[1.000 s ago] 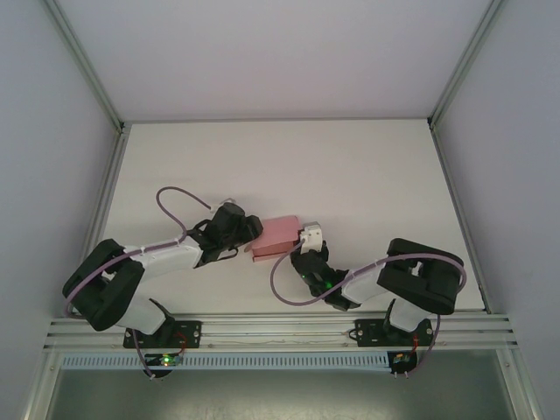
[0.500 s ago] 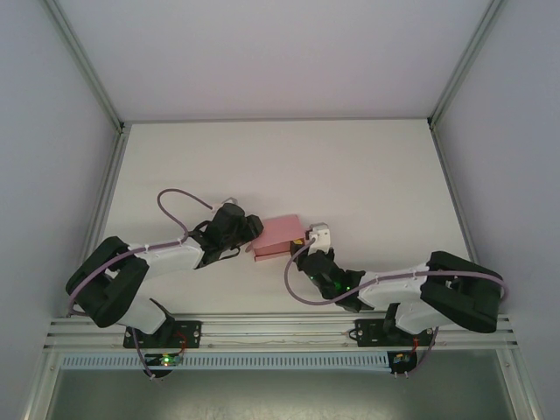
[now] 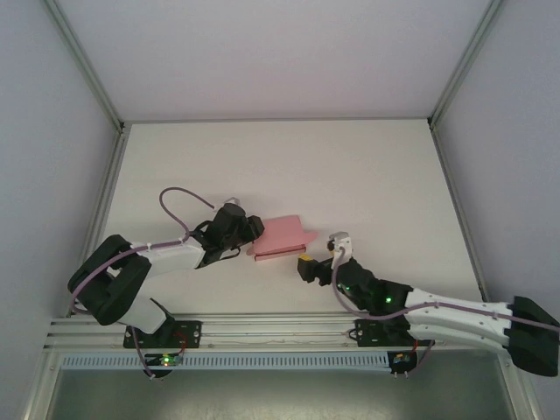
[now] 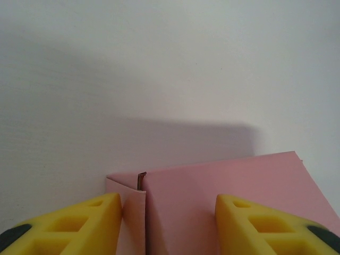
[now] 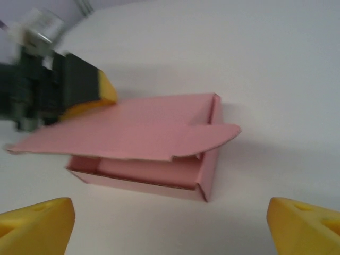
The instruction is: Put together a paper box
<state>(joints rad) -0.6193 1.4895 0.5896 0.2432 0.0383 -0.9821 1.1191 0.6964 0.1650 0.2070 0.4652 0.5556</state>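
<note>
1. Left gripper [image 3: 252, 233], seen from above, sits at the left end of the paper box [image 3: 282, 234]. Its arm folds out to the left of its base, and the forearm runs right toward the middle of the table [image 3: 350, 166].
2. In the same view the right gripper [image 3: 306, 262] is just beside the near right corner of the paper box, apart from it. Its arm lies low along the near edge, with the elbow swung far out to the right and the forearm running left.
3. The paper box lies near the middle of the table, toward the near side. Its long axis runs left to right, with the right end slightly farther from the bases.
4. From the left wrist, the left gripper [image 4: 169, 204] has its yellow fingers [image 4: 85, 223] partly apart. The end of the paper box [image 4: 212, 180] lies between them, with a folded end flap against the left finger. I cannot tell whether the fingers pinch the cardboard.
5. From the right wrist, the right gripper [image 5: 170, 218] is spread wide, with a finger in each lower corner and bare table between them.
6. The paper box [image 5: 133, 133] lies ahead of it, clear of both fingers. Its lid [image 5: 122, 135] is raised over the tray, and a rounded tab [image 5: 215, 135] points right.
7. One finger of the left gripper [image 5: 93, 95] shows at the far left edge of the lid.
</note>
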